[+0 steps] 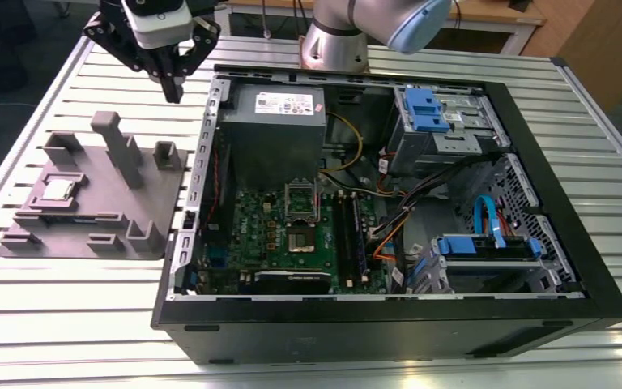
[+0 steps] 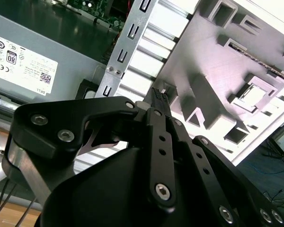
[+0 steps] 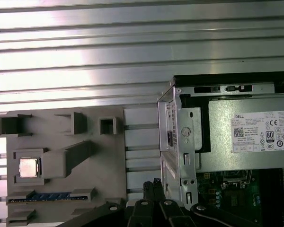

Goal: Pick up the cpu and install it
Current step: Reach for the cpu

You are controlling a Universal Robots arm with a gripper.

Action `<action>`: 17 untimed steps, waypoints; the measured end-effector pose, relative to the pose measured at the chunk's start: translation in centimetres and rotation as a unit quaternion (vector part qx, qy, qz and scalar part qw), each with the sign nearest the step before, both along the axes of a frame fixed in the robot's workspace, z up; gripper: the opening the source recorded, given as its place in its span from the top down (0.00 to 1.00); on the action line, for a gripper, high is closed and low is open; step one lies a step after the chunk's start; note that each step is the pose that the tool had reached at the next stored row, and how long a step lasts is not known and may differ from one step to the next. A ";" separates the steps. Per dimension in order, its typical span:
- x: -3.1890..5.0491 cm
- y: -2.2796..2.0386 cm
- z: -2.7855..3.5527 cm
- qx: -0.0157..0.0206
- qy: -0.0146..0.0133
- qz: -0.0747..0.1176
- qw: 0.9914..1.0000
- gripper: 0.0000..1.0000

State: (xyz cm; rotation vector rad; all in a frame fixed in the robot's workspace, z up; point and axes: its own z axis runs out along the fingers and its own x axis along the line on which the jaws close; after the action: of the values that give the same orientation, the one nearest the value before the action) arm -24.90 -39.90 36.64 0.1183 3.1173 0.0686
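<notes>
End effector (image 1: 174, 87) hangs over the desk (image 1: 30, 105), just beside a corner of the open computer case (image 1: 398, 324). Tips are pinched narrow, with nothing in them. The cpu (image 1: 61, 190) lies flat in its pocket on the grey holder (image 1: 100, 201), well apart from the tips. Reach stage, I judge. To do it well: spread the tips wider than the chip, descend square, grip its edges, and steer clear of the tall post (image 1: 117, 150).
</notes>
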 end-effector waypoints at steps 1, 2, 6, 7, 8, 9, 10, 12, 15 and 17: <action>0.00 0.00 0.00 0.000 0.000 0.000 1.000 0.89; -0.01 0.00 0.00 0.000 0.000 0.000 1.000 0.89; -0.20 0.00 -0.02 0.000 0.000 0.000 1.000 0.89; -0.25 0.00 -0.03 0.000 0.000 0.000 1.000 0.89; -0.32 0.00 -0.03 0.000 0.000 0.000 1.000 0.89; -0.40 0.00 -0.04 0.000 0.000 0.000 1.000 0.89; -0.48 0.00 -0.04 0.000 0.000 0.000 1.000 0.89; -0.69 0.00 -0.06 0.000 0.000 0.000 1.000 0.89; -0.94 0.00 -0.08 0.000 0.000 0.000 1.000 0.89; -0.99 0.00 -0.08 0.000 0.000 0.000 1.000 0.89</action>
State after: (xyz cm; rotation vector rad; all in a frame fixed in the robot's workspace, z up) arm -25.89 -39.90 36.56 0.1182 3.1172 0.0687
